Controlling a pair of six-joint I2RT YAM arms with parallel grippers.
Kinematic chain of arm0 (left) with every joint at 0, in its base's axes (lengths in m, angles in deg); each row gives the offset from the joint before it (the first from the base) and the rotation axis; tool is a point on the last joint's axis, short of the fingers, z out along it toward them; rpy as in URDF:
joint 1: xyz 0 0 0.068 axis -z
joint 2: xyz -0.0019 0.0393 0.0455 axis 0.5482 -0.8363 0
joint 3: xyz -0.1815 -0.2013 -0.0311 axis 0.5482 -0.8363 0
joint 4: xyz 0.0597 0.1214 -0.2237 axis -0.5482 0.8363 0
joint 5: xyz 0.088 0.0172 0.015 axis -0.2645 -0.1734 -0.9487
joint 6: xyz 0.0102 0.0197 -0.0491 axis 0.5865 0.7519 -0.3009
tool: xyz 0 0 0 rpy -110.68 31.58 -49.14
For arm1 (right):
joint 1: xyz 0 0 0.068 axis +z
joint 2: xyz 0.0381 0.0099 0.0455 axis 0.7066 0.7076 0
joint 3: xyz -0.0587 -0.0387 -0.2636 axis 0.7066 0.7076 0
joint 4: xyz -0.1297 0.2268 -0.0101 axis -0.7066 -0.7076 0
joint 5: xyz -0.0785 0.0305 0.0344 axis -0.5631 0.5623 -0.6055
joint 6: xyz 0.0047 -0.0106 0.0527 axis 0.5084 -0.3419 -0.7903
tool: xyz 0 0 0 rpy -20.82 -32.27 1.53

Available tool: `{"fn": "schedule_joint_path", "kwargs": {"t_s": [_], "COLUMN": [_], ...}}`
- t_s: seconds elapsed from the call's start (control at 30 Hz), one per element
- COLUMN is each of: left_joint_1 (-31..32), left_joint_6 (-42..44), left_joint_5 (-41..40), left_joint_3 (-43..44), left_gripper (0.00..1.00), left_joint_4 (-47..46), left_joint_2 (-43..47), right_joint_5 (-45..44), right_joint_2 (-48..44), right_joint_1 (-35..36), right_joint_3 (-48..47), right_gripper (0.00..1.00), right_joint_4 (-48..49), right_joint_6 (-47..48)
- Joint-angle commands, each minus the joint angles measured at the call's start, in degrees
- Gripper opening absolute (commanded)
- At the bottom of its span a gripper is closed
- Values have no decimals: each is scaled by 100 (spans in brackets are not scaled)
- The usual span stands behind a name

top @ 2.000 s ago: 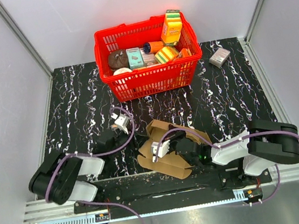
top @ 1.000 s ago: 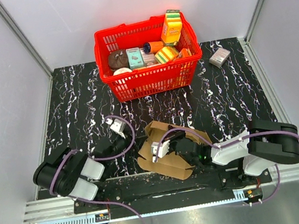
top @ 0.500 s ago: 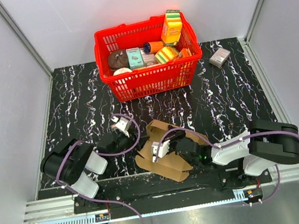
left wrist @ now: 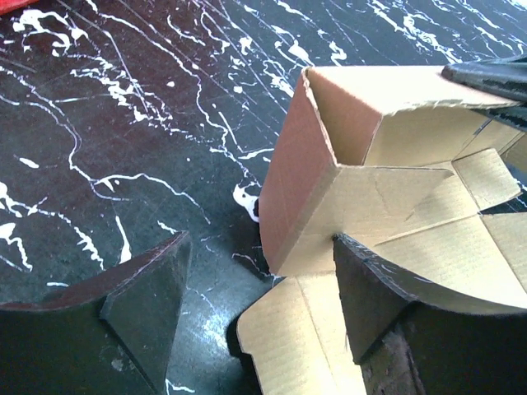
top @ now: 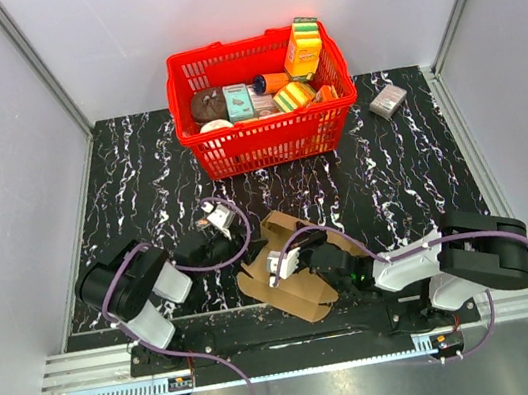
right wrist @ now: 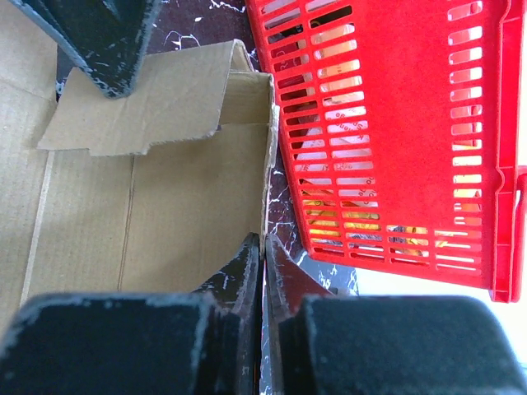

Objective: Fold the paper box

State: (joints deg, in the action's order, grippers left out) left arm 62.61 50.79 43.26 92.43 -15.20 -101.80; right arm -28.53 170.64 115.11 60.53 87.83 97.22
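Marbled table [top: 128,170], right hand [right wrist: 262,251] low on paper box [right wrist: 165,206]

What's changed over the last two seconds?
The left arm swung right toward the paper box, bringing its open left tool up to the box's corner. Nothing was grasped or released. The right tool stays shut on the box, and the red basket hasn't moved.
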Motion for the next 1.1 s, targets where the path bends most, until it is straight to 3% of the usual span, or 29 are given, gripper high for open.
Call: {"fn": "schedule_joint_path", "kwargs": {"t_s": [0.0, 0.07, 0.13, 0.3, 0.67, 1.07], "left_joint_1": [8, 8, 8, 8, 122, 403], "left_joint_6": [164, 190, 234, 261, 103, 103], "left_joint_5": [346, 381, 373, 355, 610, 162], "left_joint_3": [252, 331, 384, 480, 771, 815], "left_gripper": [74, 77, 89, 97, 99, 96], "left_joint_4": [-1163, -1145, -1075, -1048, -1233, -1461], "left_joint_2": [-93, -111, -137, -172, -479, -708], "right_joint_5": [81, 81, 81, 99, 204, 301], "right_joint_2": [-128, -119, -119, -119, -84, -207], "right_joint_1": [78, 69, 78, 69, 69, 122], "right_joint_3": [-19, -28, -28, -28, -37, -19], "right_gripper": [11, 11, 11, 11, 12, 15], "right_joint_4": [2, -7, -16, -16, -156, -350], "right_joint_6": [-143, -152, -161, -187, -372, -609]}}
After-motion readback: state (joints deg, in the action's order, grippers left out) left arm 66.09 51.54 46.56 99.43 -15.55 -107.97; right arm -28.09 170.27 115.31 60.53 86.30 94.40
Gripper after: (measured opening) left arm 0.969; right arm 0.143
